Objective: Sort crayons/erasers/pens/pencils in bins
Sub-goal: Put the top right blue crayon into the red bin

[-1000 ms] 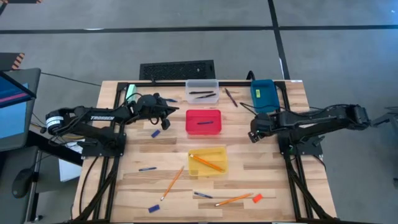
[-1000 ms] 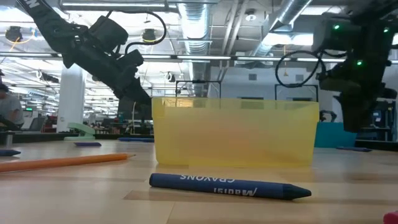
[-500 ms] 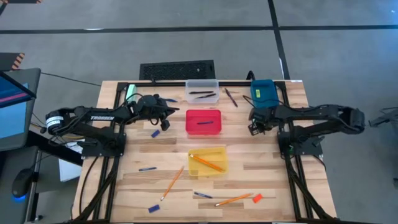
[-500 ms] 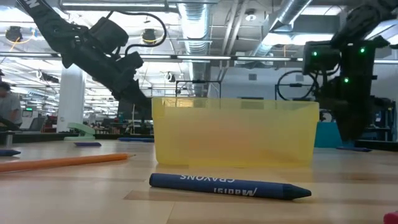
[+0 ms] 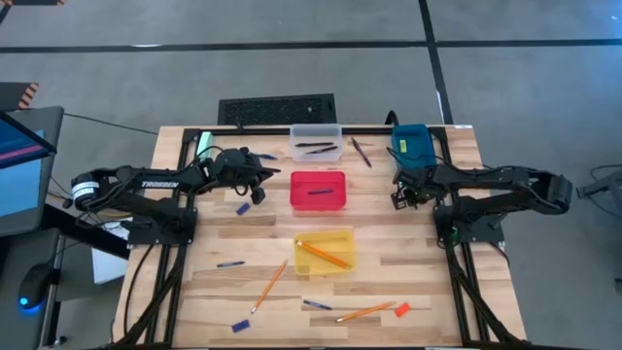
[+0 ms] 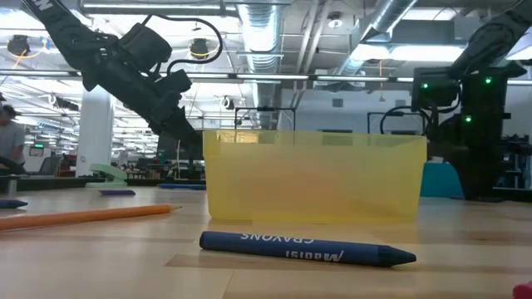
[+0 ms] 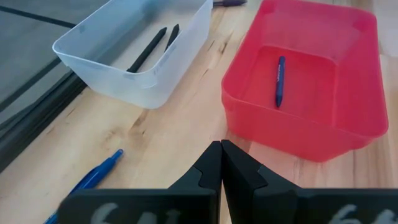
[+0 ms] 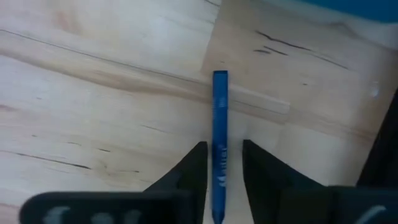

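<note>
The blue crayon [image 8: 219, 143] you're after lies flat on the bench [image 5: 408, 253] near its right edge, just in front of the blue bin [image 5: 411, 146], and your right hand [image 8: 221, 163] is straddling it: the two fingers stand a little apart, one on each side of the stick, with a sliver of gap still showing, so I'd call them partly open and not yet gripping. What matters for the next move is the long axis. The crayon runs straight away from the wrist, in line with the gap between the fingers, so they should pinch across its width; about half of its length reaches out beyond the fingertips, so the grip would land near its middle and it should stay fairly level when lifted. The right hand is clearly the nearer one. Your left hand [image 7: 221, 163] waits across the bench, fingers pressed shut on nothing, just short of the red bin [image 7: 323, 134], which holds one crayon [image 7: 280, 81], with the clear bin [image 7: 112, 68] beside it.
</note>
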